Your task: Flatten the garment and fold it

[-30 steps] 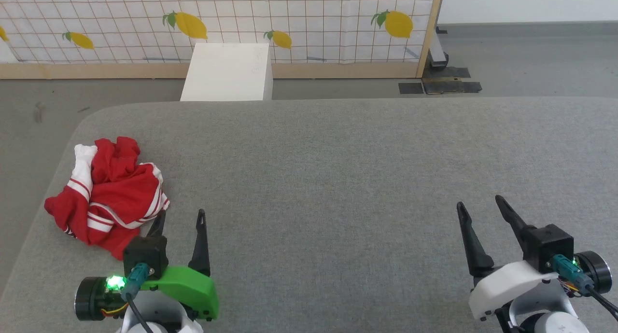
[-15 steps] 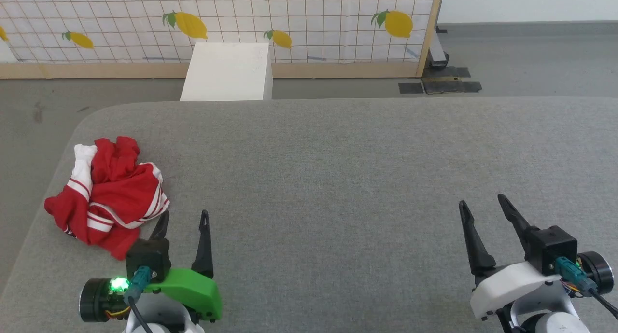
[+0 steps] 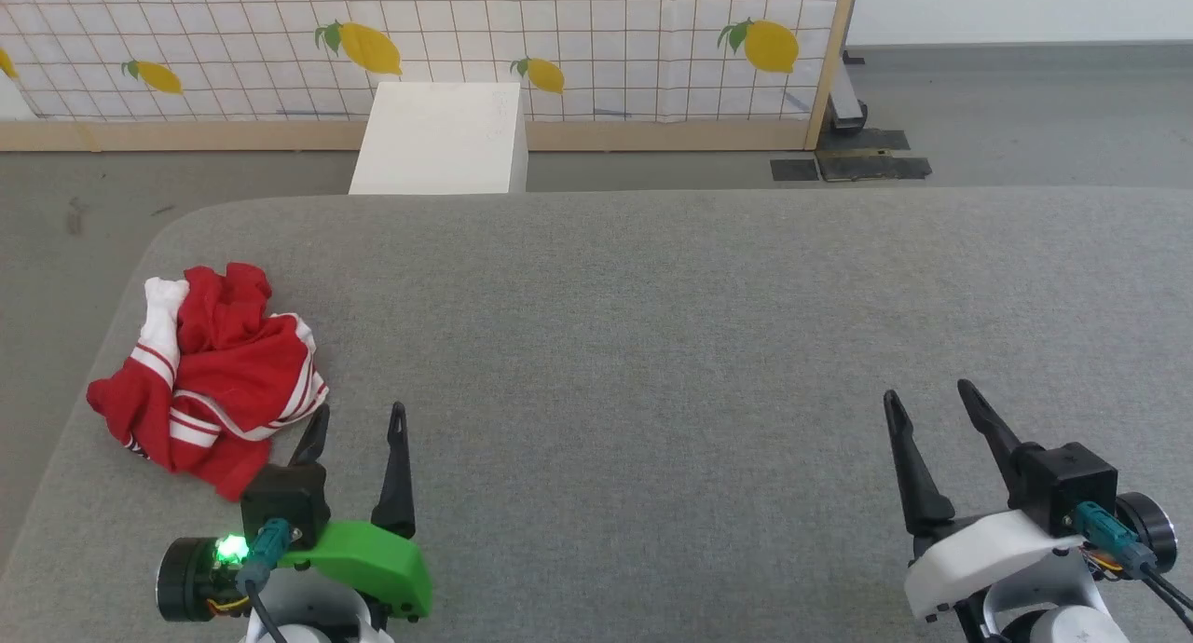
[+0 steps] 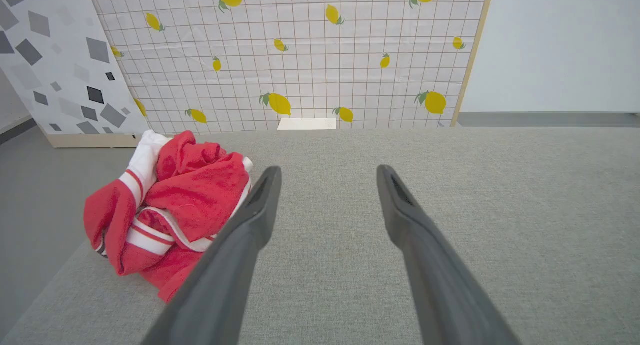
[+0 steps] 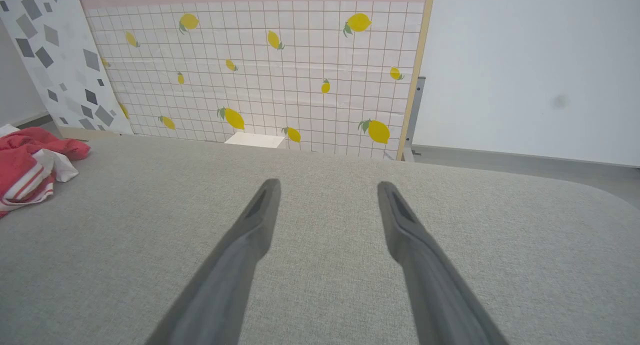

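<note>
The garment [image 3: 210, 373] lies crumpled in a red heap with white striped sleeves near the left edge of the grey table [image 3: 652, 345]. In the left wrist view the garment [image 4: 170, 210] sits just left of my left finger. My left gripper [image 3: 361, 417] stands open with nothing between its fingers, just to the right of the heap and nearer to me. My right gripper [image 3: 925, 391] is open and empty at the lower right, far from the garment [image 5: 30, 167], which the right wrist view catches at its left edge.
A white box [image 3: 438, 140] stands on the floor beyond the table's far edge. Behind it runs a lemon-print grid panel [image 3: 559, 37] in a wooden frame. The table's left edge and rounded corner lie close to the garment.
My left gripper has shifted slightly right, its left finger still at the garment's edge. The right gripper has barely moved. The garment lies as before.
</note>
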Controlling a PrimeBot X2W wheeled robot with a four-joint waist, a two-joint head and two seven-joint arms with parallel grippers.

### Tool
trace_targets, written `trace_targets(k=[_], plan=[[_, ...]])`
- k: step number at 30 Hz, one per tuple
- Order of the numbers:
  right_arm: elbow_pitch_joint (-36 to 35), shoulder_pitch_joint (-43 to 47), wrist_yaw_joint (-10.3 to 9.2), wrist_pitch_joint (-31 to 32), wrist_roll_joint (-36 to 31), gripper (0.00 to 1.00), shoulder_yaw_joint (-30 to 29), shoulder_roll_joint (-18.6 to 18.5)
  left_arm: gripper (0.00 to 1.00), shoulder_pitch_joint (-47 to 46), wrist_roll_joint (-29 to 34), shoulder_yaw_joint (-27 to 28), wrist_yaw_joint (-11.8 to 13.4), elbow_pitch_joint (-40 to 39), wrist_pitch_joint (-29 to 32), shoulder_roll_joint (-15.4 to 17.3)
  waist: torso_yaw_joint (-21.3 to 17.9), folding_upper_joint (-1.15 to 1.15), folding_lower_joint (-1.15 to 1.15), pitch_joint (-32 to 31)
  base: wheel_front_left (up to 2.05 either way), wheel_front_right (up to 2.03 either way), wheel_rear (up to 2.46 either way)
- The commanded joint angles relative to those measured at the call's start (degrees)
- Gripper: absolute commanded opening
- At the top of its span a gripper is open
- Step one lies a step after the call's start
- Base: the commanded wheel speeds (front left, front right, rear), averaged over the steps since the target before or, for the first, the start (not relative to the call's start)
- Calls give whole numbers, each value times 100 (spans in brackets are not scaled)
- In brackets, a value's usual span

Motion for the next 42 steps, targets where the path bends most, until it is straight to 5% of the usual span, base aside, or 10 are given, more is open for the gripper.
trace_targets(k=[1,42], plan=[[33,13,-3,-61,55,100,13,6,100,22,-77,-12,28,3,-67,-7,1,0,0,0,0,0,0],[340,-8,-6,-510,162,100,-18,11,100,30,-486,-286,11,440,-548,-16,61,0,0,0,0,0,0]])
